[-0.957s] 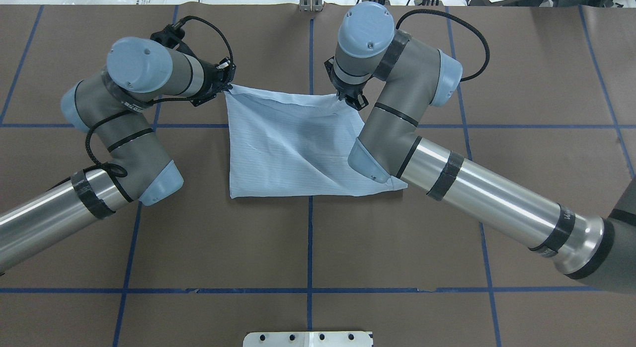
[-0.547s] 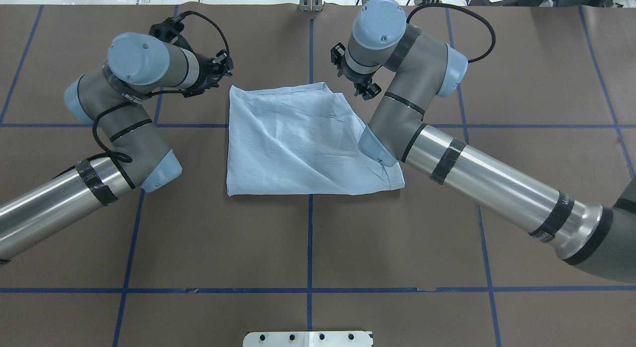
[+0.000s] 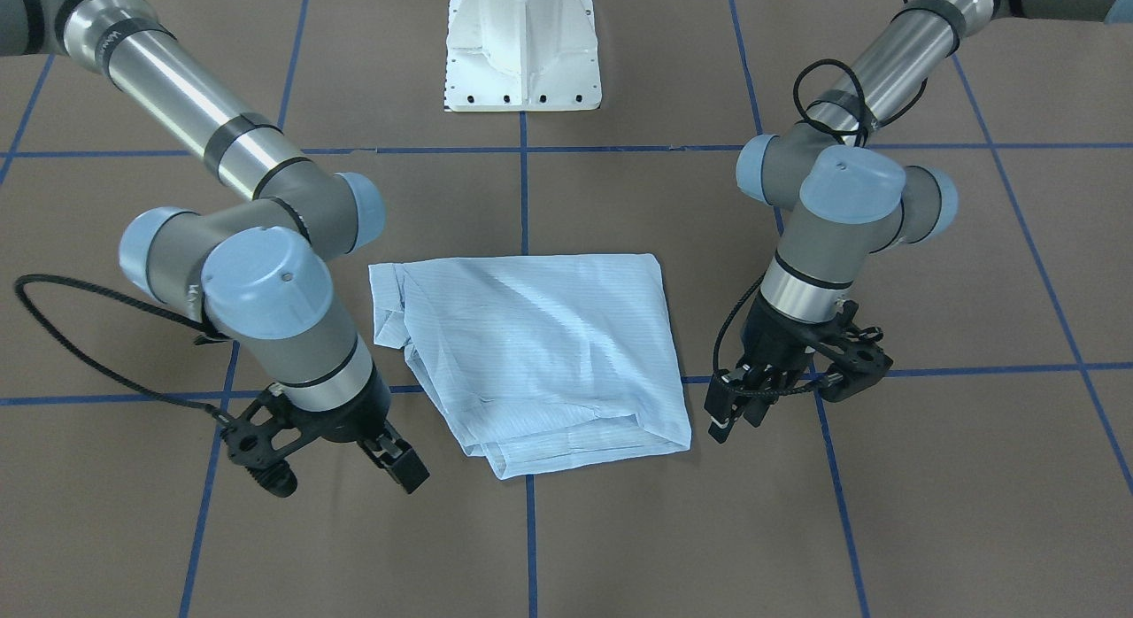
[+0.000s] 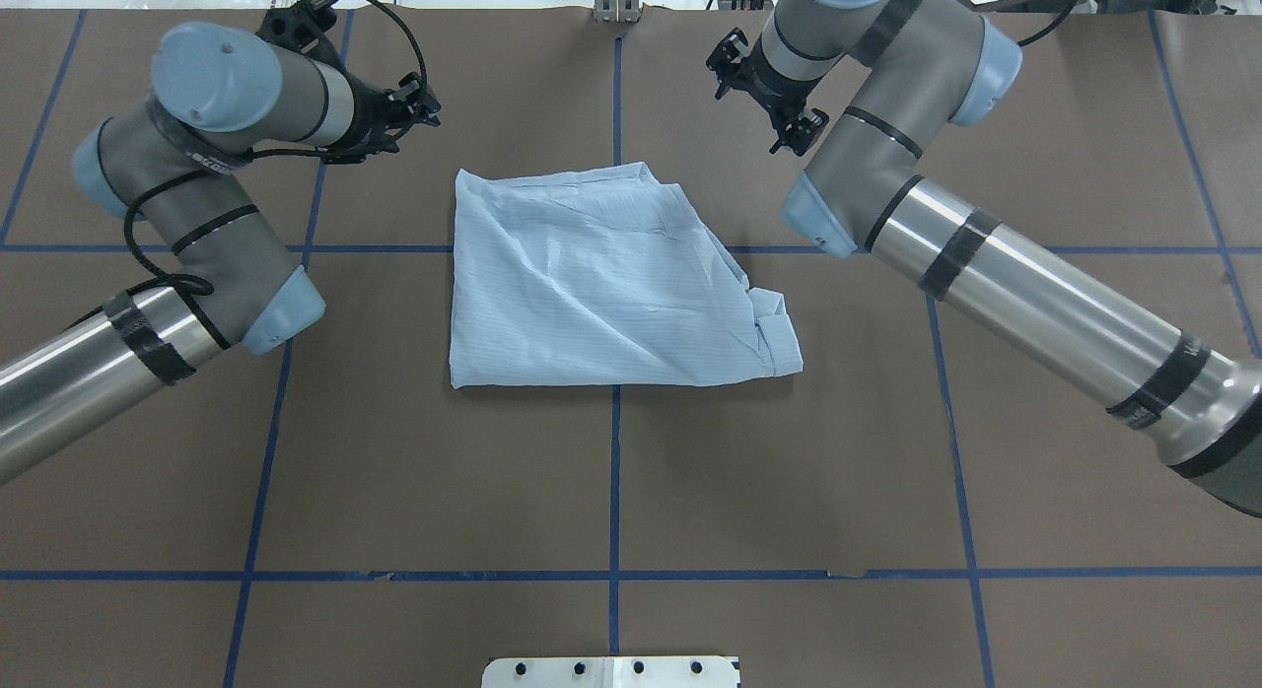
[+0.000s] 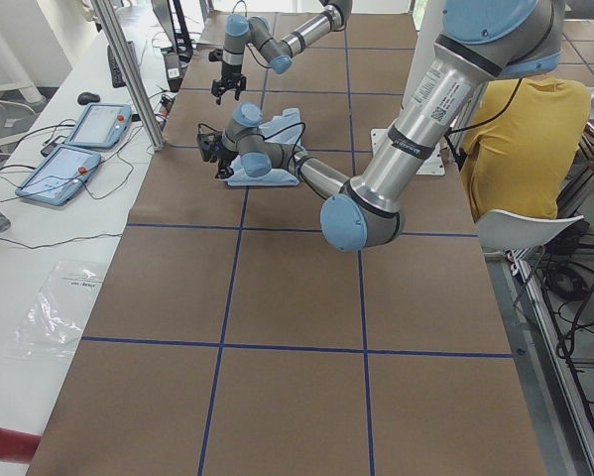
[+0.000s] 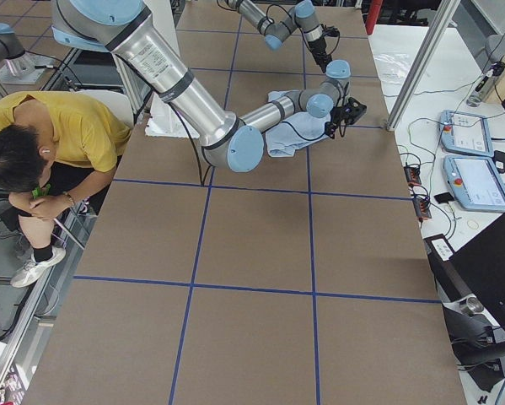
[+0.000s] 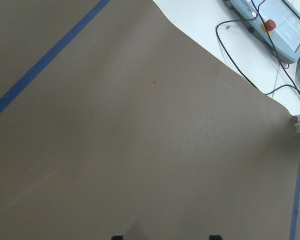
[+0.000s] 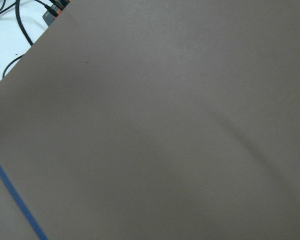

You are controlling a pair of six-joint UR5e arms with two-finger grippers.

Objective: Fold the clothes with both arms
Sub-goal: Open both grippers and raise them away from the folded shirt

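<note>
Bright, even light from above, thin soft shadow under the shirt [image 4: 592, 304] on the table [image 4: 611, 471], white glare streaks along the left arm [image 4: 69, 378] and right arm [image 4: 1035, 299], wrist views dimmer, soft-focused, with broad faint shadows

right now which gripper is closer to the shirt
Left. The left gripper hangs just beyond the shirt at its far left corner; the right gripper stands clearly farther from the far right corner.

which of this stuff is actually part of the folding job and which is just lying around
Part of the job:
- shirt, folded on the table
- left gripper, open, off the shirt
- right gripper, open, off the shirt

Just lying about:
- pendants
- plastic bag
- person in yellow, seated beside the table
</note>
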